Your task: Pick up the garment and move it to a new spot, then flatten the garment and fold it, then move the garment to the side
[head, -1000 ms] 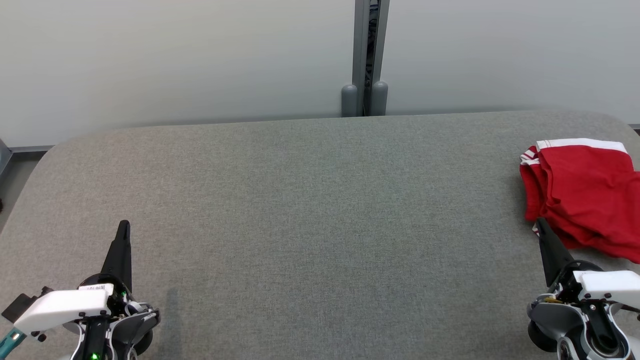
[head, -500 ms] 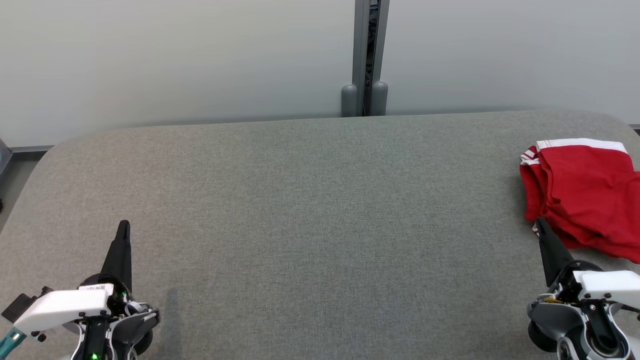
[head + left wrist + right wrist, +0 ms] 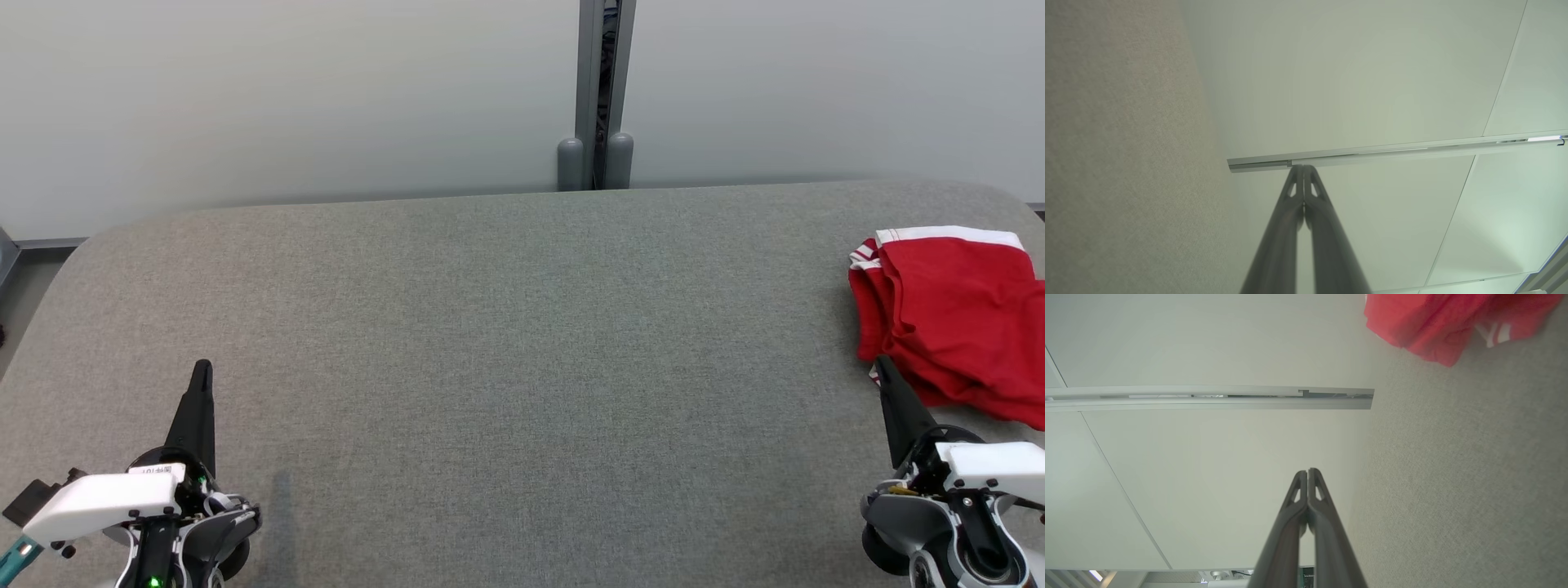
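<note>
The garment [image 3: 955, 314] is red with white trim and lies folded in a loose pile at the right edge of the grey padded table [image 3: 522, 343]; its right part runs out of the head view. It also fills the top right corner of the right wrist view as the same red garment [image 3: 1437, 322]. My right gripper [image 3: 880, 364] is shut and empty, its tips just short of the pile's near left corner. At the lower left my left gripper [image 3: 202, 367] is shut and empty, far from the cloth. Both pairs of fingers [image 3: 1303, 169] [image 3: 1307, 473] are pressed together.
A pale wall stands behind the table, with a grey vertical post [image 3: 602, 94] at its middle. The table's left corner is rounded, with floor [image 3: 20, 290] beyond it. A wide stretch of bare grey fabric lies between my two grippers.
</note>
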Robot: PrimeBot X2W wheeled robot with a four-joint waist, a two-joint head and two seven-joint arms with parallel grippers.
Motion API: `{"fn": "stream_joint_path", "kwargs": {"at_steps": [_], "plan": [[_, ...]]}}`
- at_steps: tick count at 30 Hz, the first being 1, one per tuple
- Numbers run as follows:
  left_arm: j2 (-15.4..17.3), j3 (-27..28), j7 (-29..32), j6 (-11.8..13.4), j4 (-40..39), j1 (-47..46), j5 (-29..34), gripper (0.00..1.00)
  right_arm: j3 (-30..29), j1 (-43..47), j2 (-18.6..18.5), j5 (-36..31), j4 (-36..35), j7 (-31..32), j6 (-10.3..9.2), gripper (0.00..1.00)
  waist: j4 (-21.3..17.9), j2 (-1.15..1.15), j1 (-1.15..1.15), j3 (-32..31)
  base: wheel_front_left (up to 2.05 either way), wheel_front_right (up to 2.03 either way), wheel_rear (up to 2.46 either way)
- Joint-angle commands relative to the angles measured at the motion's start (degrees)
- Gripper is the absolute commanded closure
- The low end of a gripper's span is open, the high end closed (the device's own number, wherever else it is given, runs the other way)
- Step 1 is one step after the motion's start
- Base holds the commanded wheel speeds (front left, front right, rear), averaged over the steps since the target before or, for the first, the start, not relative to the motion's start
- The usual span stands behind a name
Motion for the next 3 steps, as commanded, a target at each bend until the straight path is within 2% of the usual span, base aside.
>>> {"fn": "stream_joint_path", "kwargs": {"at_steps": [1, 3], "plan": [[0.3, 0.2, 0.2, -0.2, -0.1, -0.8, 0.0, 1.0, -0.1, -0.5, -0.2, -0.2, 0.0, 0.3, 0.0, 1.0, 0.0, 0.0, 0.0, 0.0, 0.0, 0.0, 0.0], [0.3, 0.2, 0.2, -0.2, -0.1, -0.8, 0.0, 1.0, -0.1, -0.5, -0.2, -0.2, 0.0, 0.3, 0.0, 1.0, 0.0, 0.0, 0.0, 0.0, 0.0, 0.0, 0.0]]}}
